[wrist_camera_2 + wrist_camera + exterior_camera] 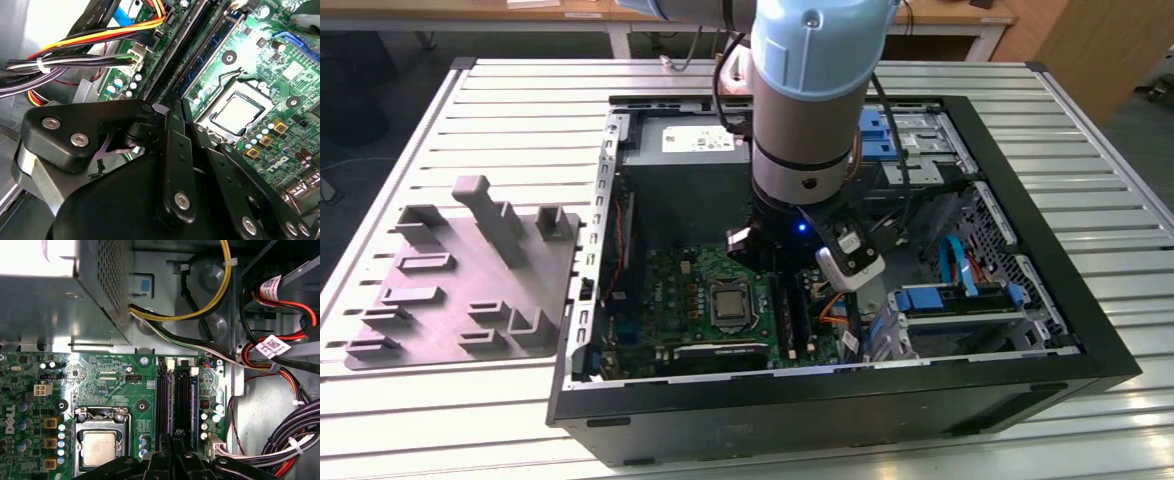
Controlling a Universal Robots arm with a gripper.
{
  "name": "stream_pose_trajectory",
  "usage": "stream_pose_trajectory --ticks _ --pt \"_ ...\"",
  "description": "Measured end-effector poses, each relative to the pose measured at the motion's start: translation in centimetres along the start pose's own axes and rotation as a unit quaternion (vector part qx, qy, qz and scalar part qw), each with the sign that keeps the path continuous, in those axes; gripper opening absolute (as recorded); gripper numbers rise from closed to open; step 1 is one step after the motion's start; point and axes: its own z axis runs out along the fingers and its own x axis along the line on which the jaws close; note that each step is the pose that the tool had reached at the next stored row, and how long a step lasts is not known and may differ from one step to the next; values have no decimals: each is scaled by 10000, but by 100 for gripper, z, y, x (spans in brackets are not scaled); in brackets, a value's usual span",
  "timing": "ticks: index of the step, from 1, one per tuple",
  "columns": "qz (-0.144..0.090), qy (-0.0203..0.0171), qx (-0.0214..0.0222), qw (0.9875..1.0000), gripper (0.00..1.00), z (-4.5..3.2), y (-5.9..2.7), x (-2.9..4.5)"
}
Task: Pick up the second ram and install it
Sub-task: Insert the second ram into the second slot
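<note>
one second ram (183, 405) directly under end effector (175, 447)

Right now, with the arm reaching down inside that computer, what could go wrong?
The gripper hangs right over the narrow memory slots. A memory stick pressed in slightly off line might jam or strain the board.

A cable bundle runs close beside those slots and could snag the gripper.

The processor socket lies just on the other side, so a sideways slip might strike it.
</note>
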Motion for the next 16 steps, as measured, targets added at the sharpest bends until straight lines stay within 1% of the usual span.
stream_pose_trajectory --ticks 16 --pt "-1 -6 1 10000 13 32 -12 7"
